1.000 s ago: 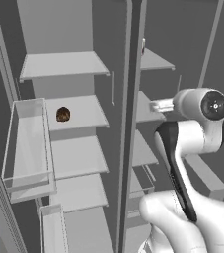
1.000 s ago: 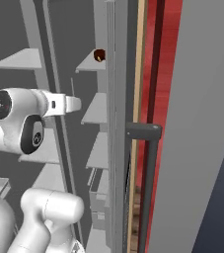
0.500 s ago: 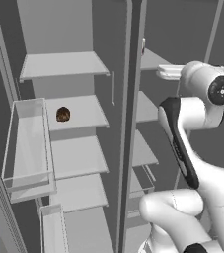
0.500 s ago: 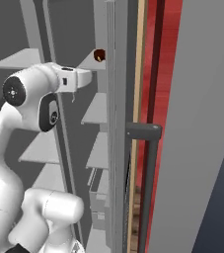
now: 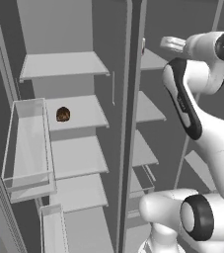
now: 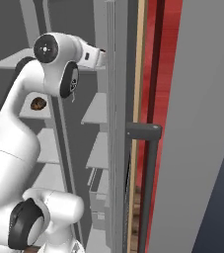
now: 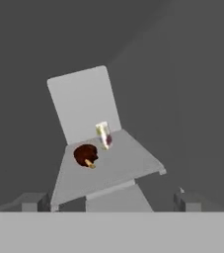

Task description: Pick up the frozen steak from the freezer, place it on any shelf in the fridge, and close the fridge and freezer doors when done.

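Observation:
In the hand view the frozen steak, a dark red-brown lump, lies on a short pale shelf of the freezer. My gripper is open, short of the steak and apart from it, with one dark fingertip at each lower corner. From the left base view my gripper reaches left at the level of the top freezer shelf. The fridge stands open on the left with its broad shelves.
A small pale packet stands just behind the steak. A round brown ball sits on the second fridge shelf. The fridge door's bins hang at the left. The freezer door's dark handle stands near on the right.
The arm has lifted the hand from mid-height up to the top freezer shelf and pushed it forward. The jaws have stayed open.

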